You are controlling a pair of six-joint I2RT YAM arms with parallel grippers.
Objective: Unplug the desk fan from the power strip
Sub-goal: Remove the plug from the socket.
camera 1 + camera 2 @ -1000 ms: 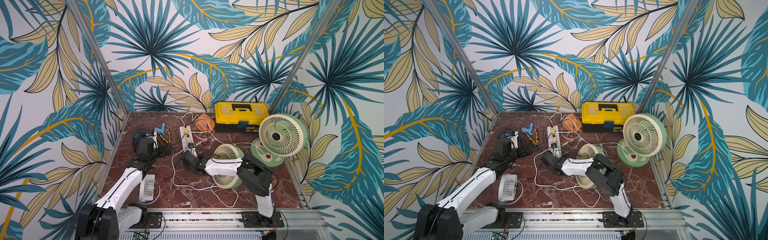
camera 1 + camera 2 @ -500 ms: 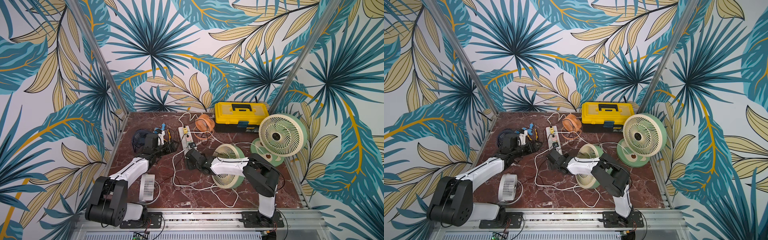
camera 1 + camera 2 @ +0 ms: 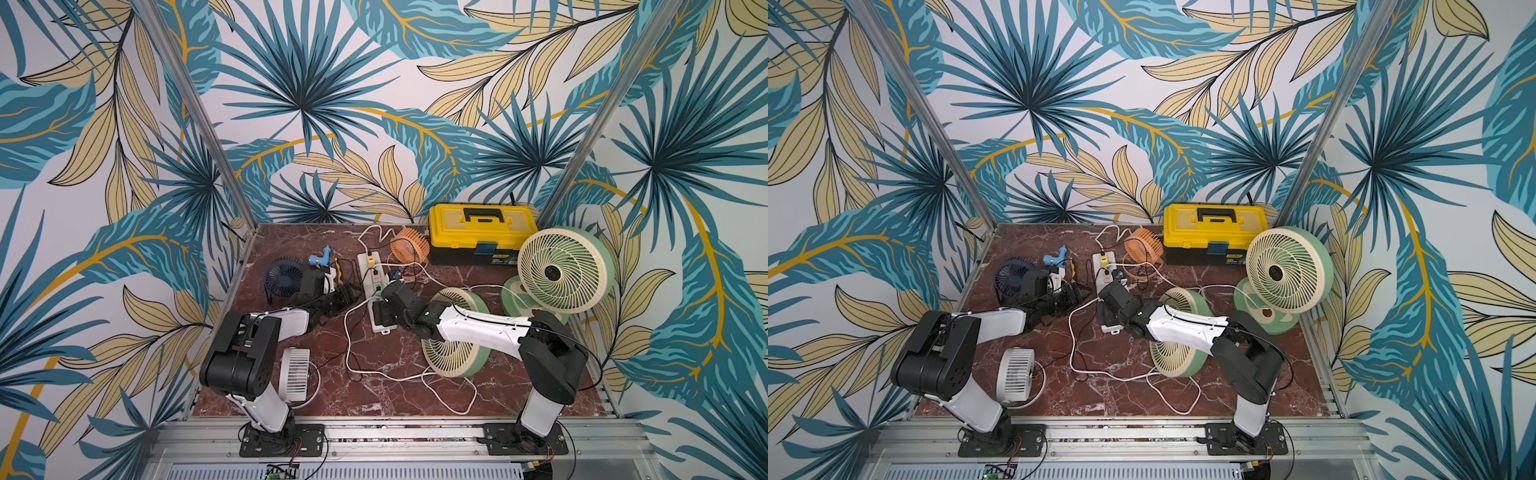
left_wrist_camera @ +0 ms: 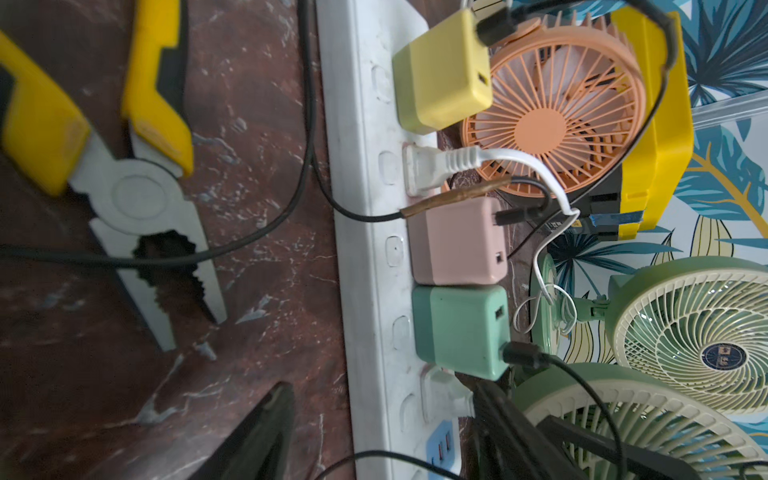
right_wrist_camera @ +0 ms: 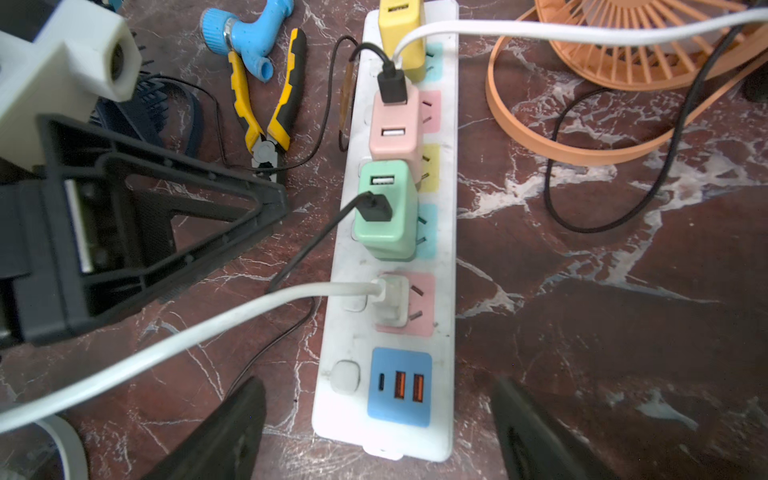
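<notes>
Our right gripper (image 5: 376,386) straddles the power strip (image 5: 444,257) end, jaws apart — we think to pin it; for the left gripper (image 3: 345,297) we cannot tell.

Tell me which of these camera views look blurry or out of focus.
Left wrist view: pliers and marble look smeared, green charger sharper. Right wrist view: power strip crisp, right pincer fingers out of focus. Both top views: sharp, evenly lit.

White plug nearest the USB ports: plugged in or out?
Plugged in: the white plug sits seated against the pink socket of the power strip.
</notes>
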